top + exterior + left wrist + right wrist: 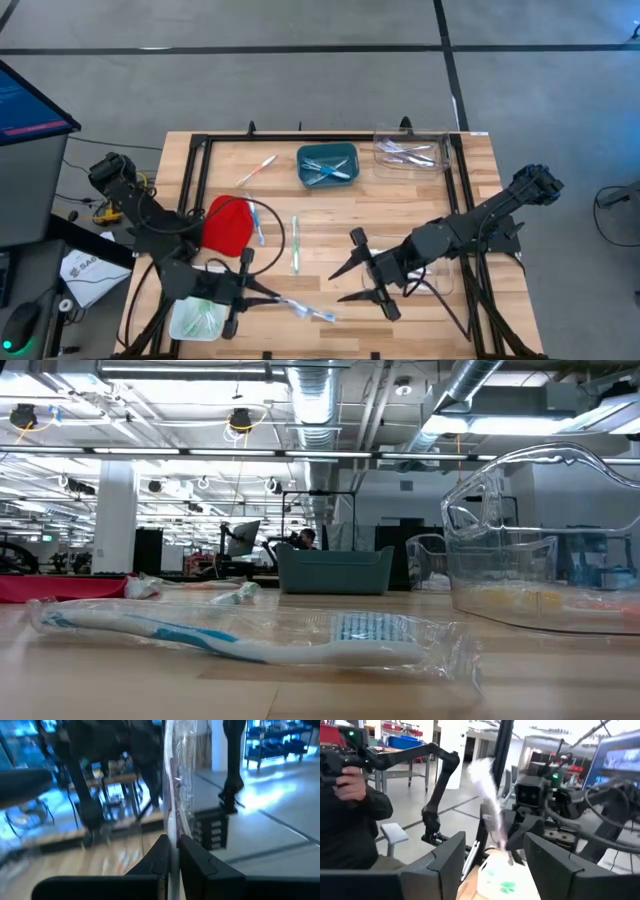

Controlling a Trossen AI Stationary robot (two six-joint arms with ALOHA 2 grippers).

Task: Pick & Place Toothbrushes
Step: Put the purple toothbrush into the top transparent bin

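Crinkly clear film wraps the toothbrush that the left gripper has clamped, fingers pressed together on one end of the packet; in the left wrist view the wrapper rises from between the two closed fingertips. In the high view the brush lies near the front edge of the table, just right of that gripper, its long axis running left to right and slanting slightly toward the near edge, free end pointing right toward the right gripper. That gripper hovers close by with its fingers apart, holding nothing, and its wrist view looks straight at the packet held out before it.

A packet like this should be very light, but the film is slick and loose, so a pinch on film alone could slide or let the brush swing. The stiff handle inside is the safer hold, taken across its width near one end. The brush itself is rigid and not fragile.

Other wrapped brushes lie flat on the wood: a green one pointing near to far at mid-table, a blue one beside the red cloth, an orange-red one slanting farther back. The low view shows one more lying left to right, bristles toward the right.
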